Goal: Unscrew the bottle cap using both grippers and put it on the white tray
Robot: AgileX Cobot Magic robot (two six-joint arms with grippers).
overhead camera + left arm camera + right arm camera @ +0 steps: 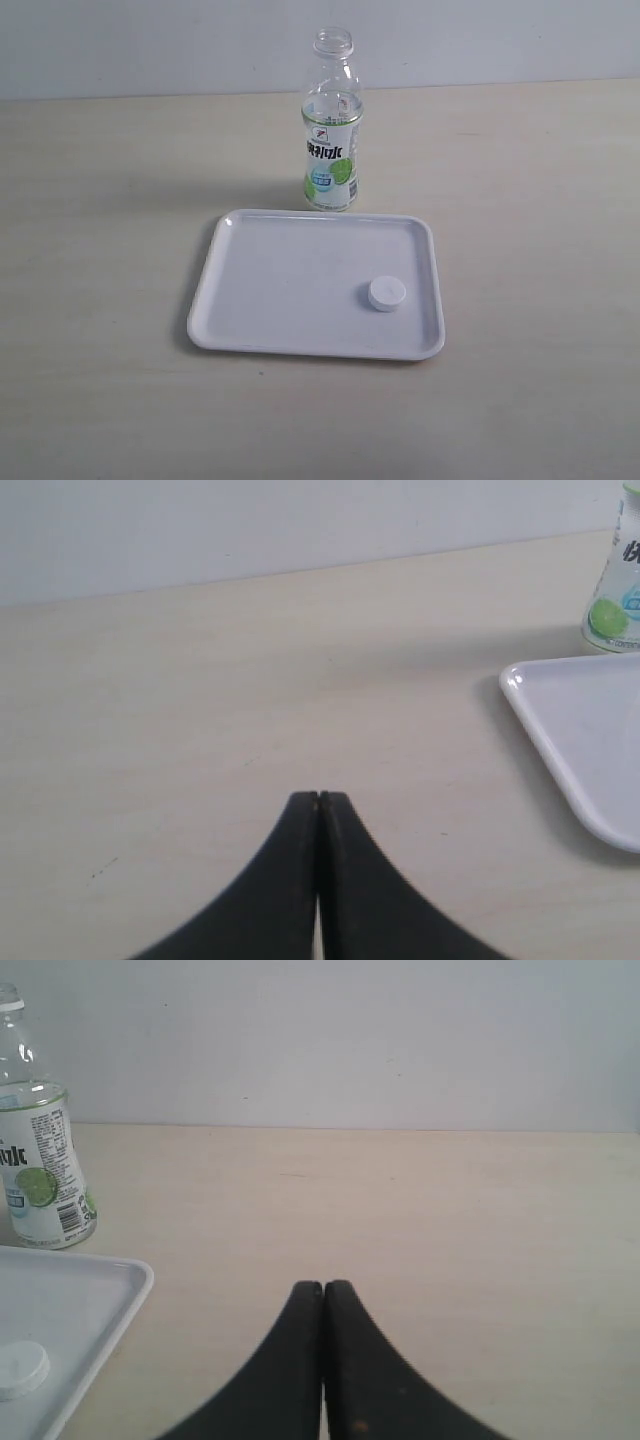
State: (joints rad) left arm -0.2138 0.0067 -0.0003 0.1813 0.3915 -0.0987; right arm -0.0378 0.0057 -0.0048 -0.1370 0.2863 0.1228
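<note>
The clear bottle (332,125) with its white-and-green lime label stands upright just behind the white tray (260,290), its neck open and capless. The small white ribbed cap (386,293) lies flat on the tray, toward its right side. In the right wrist view the bottle (38,1150), a tray corner (110,1290) and the cap (18,1368) all show. My left gripper (319,798) is shut on nothing, away from the tray (580,740) and the bottle's base (618,590). My right gripper (323,1286) is shut and empty too. Neither gripper appears in the exterior view.
A pale wooden tabletop (100,200) runs all round the tray, ending at a plain light wall (150,45) behind the bottle. Nothing else stands on it.
</note>
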